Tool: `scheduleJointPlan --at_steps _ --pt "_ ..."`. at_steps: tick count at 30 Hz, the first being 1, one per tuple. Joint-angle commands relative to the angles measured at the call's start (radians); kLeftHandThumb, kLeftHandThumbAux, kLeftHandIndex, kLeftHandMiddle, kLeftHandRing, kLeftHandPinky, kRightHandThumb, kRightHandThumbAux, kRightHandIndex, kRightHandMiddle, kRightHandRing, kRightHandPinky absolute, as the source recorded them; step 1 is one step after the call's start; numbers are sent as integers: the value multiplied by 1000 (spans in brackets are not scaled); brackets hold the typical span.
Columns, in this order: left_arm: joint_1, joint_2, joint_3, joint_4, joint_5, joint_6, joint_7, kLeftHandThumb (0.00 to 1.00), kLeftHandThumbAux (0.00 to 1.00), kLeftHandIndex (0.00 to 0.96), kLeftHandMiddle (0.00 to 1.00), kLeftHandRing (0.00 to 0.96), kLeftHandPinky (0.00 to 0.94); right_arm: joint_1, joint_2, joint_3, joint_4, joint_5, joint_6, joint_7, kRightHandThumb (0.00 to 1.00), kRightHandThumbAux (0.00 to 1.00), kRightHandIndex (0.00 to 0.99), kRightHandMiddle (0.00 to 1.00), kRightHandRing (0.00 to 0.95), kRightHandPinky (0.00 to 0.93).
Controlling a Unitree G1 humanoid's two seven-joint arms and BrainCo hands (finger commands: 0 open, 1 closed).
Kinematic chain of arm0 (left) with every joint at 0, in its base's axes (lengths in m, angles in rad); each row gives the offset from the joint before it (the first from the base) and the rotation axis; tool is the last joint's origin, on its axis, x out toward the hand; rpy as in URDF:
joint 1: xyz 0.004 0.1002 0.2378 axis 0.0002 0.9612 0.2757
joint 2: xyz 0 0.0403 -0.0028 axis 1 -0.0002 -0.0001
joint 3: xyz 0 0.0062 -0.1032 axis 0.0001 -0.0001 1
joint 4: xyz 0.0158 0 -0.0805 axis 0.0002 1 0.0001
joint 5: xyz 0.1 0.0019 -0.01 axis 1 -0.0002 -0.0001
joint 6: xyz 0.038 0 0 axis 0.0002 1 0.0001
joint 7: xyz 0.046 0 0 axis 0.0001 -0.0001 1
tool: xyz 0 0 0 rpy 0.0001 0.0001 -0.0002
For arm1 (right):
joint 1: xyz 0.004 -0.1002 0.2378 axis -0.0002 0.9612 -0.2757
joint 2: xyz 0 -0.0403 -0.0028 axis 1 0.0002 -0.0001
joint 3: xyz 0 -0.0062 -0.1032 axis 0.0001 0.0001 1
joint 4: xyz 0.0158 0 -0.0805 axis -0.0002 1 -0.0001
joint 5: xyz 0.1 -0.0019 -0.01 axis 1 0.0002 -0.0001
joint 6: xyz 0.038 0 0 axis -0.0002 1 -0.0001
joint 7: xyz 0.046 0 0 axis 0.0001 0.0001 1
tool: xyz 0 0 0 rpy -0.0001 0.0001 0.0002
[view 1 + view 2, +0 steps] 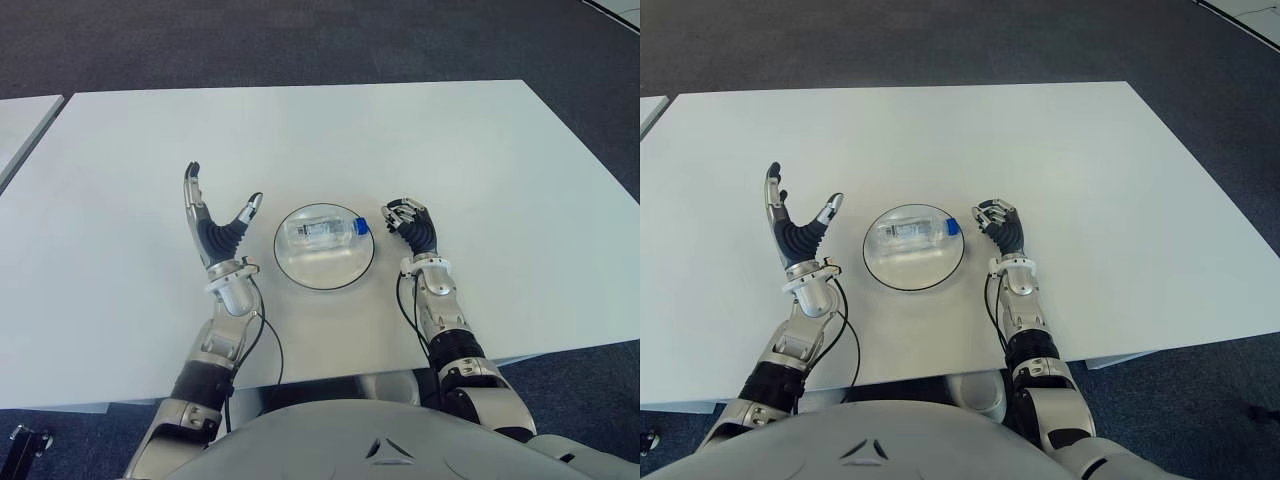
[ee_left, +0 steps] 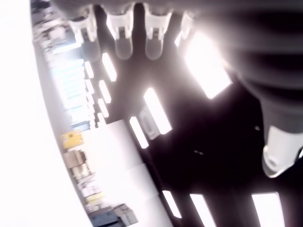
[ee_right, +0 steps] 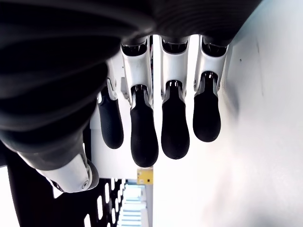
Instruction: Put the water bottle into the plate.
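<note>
A clear water bottle (image 1: 323,232) with a blue cap lies on its side inside the round white plate (image 1: 331,271) near the table's front middle. My left hand (image 1: 217,219) is raised just left of the plate, fingers spread and holding nothing; its wrist view shows straight fingers (image 2: 123,33) against the ceiling. My right hand (image 1: 408,221) shows just right of the plate, close to the bottle's cap, with fingers (image 3: 174,127) curled over an empty palm.
The white table (image 1: 480,170) stretches wide around the plate, with its front edge near my body. Dark carpet lies beyond it. Another table's corner (image 1: 20,120) shows at far left.
</note>
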Motion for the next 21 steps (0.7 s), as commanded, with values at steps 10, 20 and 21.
scheduleJointPlan --at_steps 10,20,21 --pt "57 7 159 37 -194 13 -284 0 610 0 0 0 0 50 10 1 39 5 54 11 704 729 434 657 645 637" --pt "85 -18 228 12 -392 26 -512 4 693 0 0 0 0 50 11 2 32 4 63 11 703 729 433 666 656 648" --pt "86 -21 235 12 -405 27 -529 3 705 0 0 0 0 50 11 2 32 4 62 12 703 729 433 667 657 649"
